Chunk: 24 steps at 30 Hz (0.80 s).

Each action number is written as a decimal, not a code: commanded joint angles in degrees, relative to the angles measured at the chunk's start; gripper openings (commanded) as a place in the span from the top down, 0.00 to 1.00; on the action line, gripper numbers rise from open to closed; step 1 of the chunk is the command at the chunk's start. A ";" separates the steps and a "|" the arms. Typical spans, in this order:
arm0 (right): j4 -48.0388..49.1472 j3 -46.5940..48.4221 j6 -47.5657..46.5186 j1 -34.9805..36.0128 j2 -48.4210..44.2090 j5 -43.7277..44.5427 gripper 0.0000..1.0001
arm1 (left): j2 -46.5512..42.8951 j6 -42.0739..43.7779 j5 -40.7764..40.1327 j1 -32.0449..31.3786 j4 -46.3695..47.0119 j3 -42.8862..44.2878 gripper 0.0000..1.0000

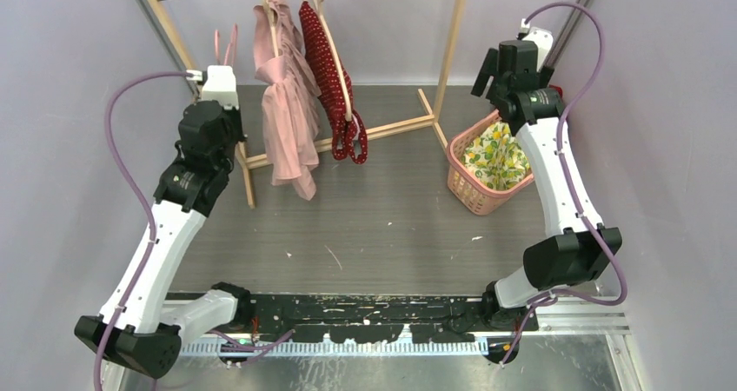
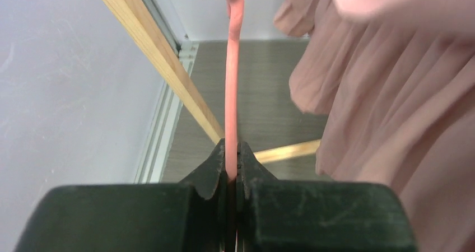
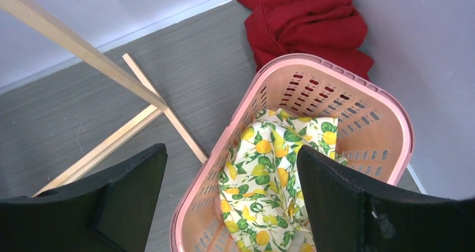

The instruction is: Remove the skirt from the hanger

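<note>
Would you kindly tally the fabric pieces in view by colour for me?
Pink: 1, pink garment on the rack
Red: 2, dotted garment and plain red cloth
Lemon print: 1, lemon-print cloth in the basket
Total: 4

Along rack [image 1: 454, 43], left to right: hanger [image 2: 232, 95], dress [image 1: 287, 113], top [image 1: 328, 65]. Right of rack, basket [image 3: 358, 75] with skirt [image 3: 269, 173] inside; behind it, cloth [image 3: 305, 17] in the corner

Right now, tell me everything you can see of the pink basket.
The pink basket looks plastic: rectangular, rounded corners, thick rim, slotted walls. It stands upright on the grey floor by the right wall, near the wooden rack's foot. A crumpled lemon-print cloth lies inside; a red cloth lies just behind. The open right gripper hovers above it.
</note>
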 commanded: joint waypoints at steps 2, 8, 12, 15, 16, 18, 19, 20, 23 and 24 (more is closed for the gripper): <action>3.43 -5.24 -1.21 0.81 -0.21 0.10 0.09 | 2.73 -0.26 -1.50 -0.17 10.84 9.52 1.00; 5.19 -8.60 -0.63 0.85 -0.36 -1.19 0.09 | 6.48 -1.64 -0.69 -0.15 13.77 14.20 1.00; 5.39 -8.40 -1.29 0.83 -0.41 -1.27 0.10 | 9.06 -1.65 -0.33 0.08 14.42 15.70 1.00; 5.69 -8.20 -1.61 0.90 -0.60 -1.37 0.10 | 11.00 -1.84 0.12 0.72 14.48 17.12 1.00; 5.78 -8.15 -1.64 0.83 -0.63 -1.51 0.10 | 11.57 -1.90 0.13 0.95 14.70 17.53 1.00; 5.96 -8.39 -1.82 0.81 -0.68 -1.68 0.10 | 12.79 -2.18 0.41 1.44 15.14 17.96 1.00; 6.02 -8.46 -1.77 0.84 -0.71 -1.72 0.10 | 13.09 -2.31 0.50 1.61 15.53 18.07 1.00; 6.07 -8.60 -1.79 0.89 -0.72 -1.72 0.10 | 13.13 -2.47 0.76 1.86 15.77 18.30 1.00; 6.11 -8.85 -1.68 0.80 -0.89 -1.73 0.10 | 15.66 -2.62 1.14 2.44 16.33 19.07 1.00; 6.10 -8.99 -1.69 0.83 -0.97 -1.80 0.10 | 15.96 -2.71 1.21 2.59 16.63 19.21 1.00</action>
